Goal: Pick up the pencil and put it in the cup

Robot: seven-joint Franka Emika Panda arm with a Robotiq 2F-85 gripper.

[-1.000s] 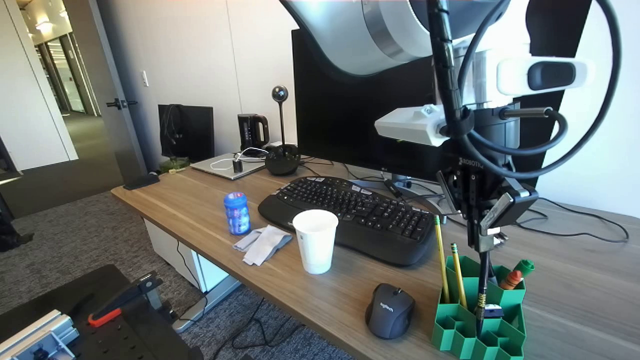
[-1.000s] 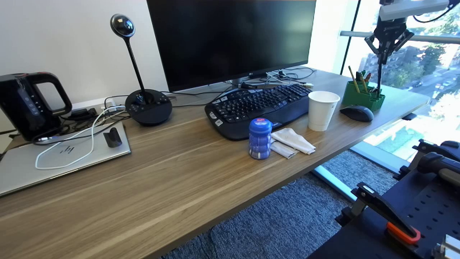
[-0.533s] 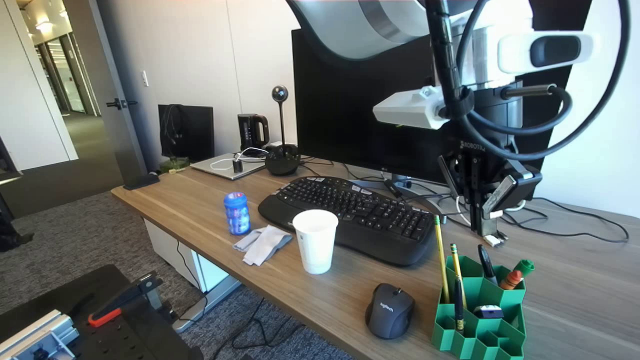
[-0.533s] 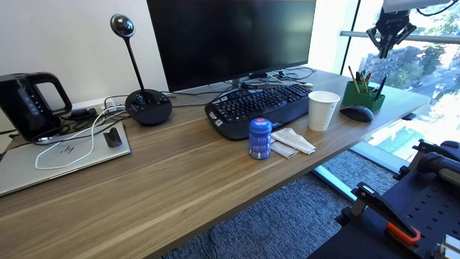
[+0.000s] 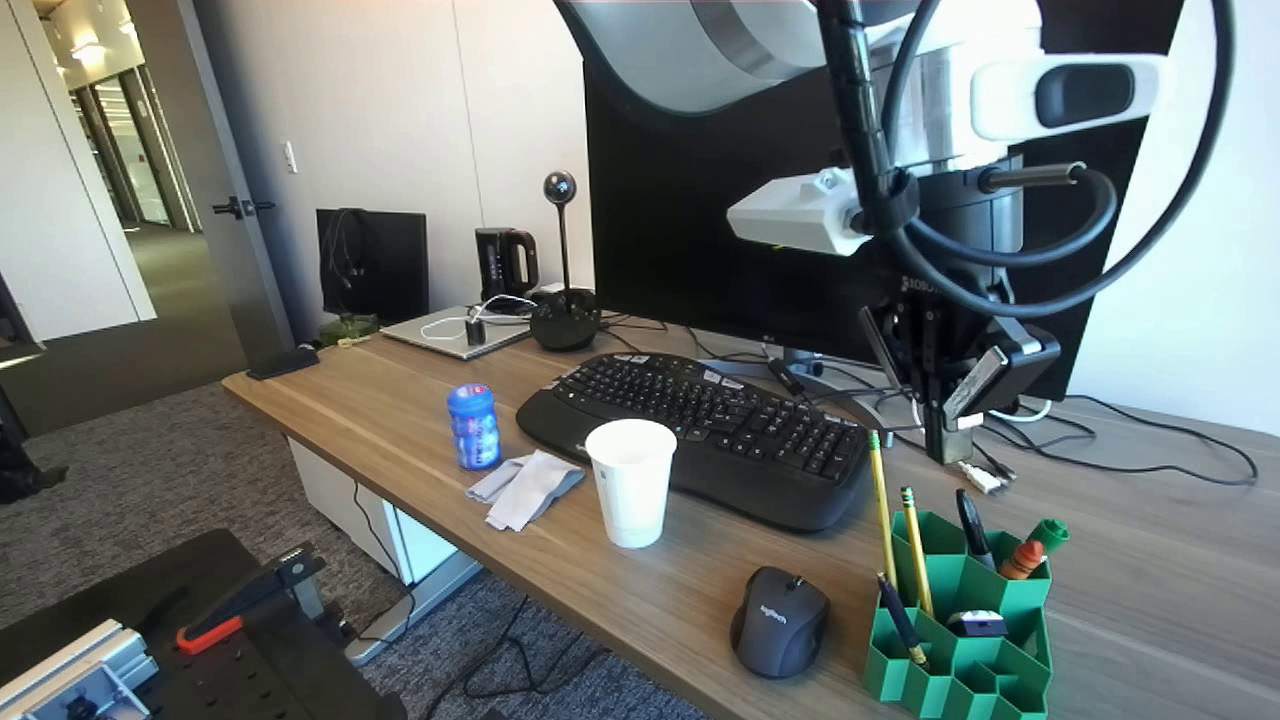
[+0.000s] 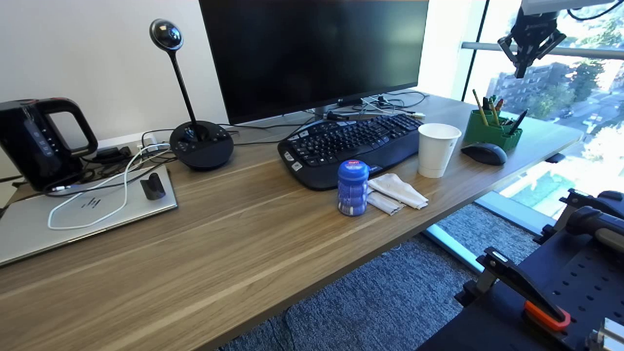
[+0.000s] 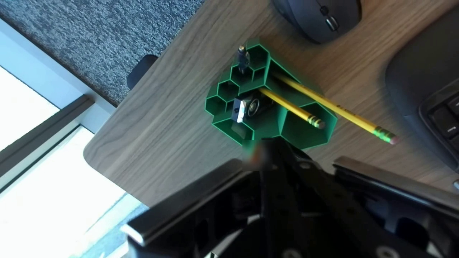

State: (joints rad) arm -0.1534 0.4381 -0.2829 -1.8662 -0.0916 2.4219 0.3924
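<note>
The white cup stands upright on the desk in both exterior views. Two yellow pencils lean in the green holder, with their eraser ends up. A dark slim pen or pencil leans in a front cell of the holder; it also shows in the wrist view. My gripper hangs above the holder, apart from everything in it. Its fingers are together with nothing seen between them, also in the wrist view.
A black mouse lies between cup and holder. A black keyboard is behind the cup. A blue container and folded cloths are beside the cup. A marker, an orange-tipped item and a sharpener are in the holder. A monitor stands behind.
One second ago the dark pen or pencil stood upright in the gripper's fingers at the holder. It has come out and tipped over against the holder; the gripper has risen, then shifted slightly.
</note>
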